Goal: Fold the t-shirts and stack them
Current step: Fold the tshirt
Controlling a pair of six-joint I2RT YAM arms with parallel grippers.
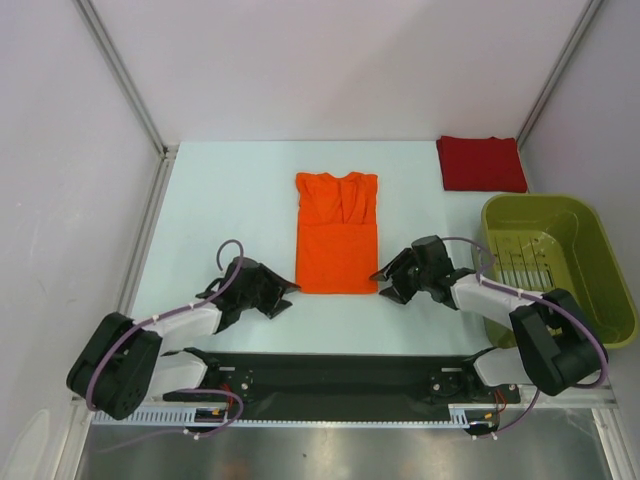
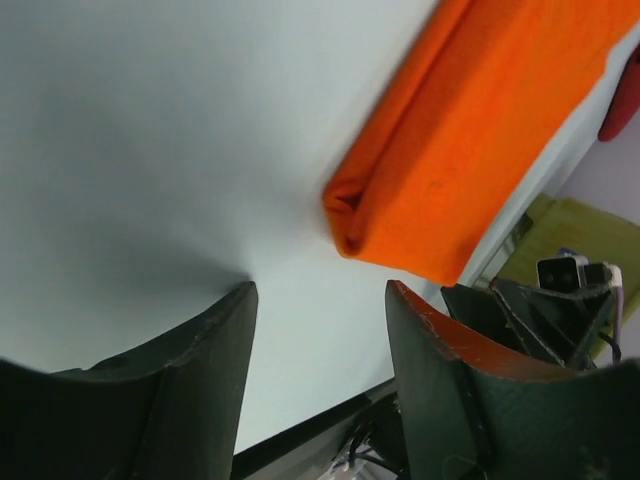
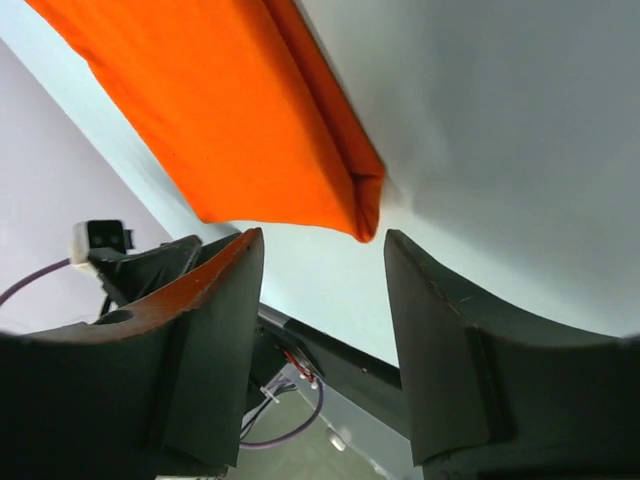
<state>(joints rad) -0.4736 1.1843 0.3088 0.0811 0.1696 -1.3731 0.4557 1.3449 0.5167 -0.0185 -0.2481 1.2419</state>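
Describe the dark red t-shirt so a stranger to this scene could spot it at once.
On the pale table, look to the far right corner, just beyond the olive-green basket. There lies the dark red t-shirt, folded to a small rectangle. The orange t-shirt mid-table is brighter and longer.

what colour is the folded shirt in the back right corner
Dark red. The folded shirt shows best in the top view.

Left arm (image 1: 175,332) and right arm (image 1: 497,300): bulky black joints, white link covers, and a thin purple cable (image 1: 229,242) looping along each. Fingers (image 2: 180,400): dark, matte, wedge-shaped. Black base rail (image 1: 320,378).
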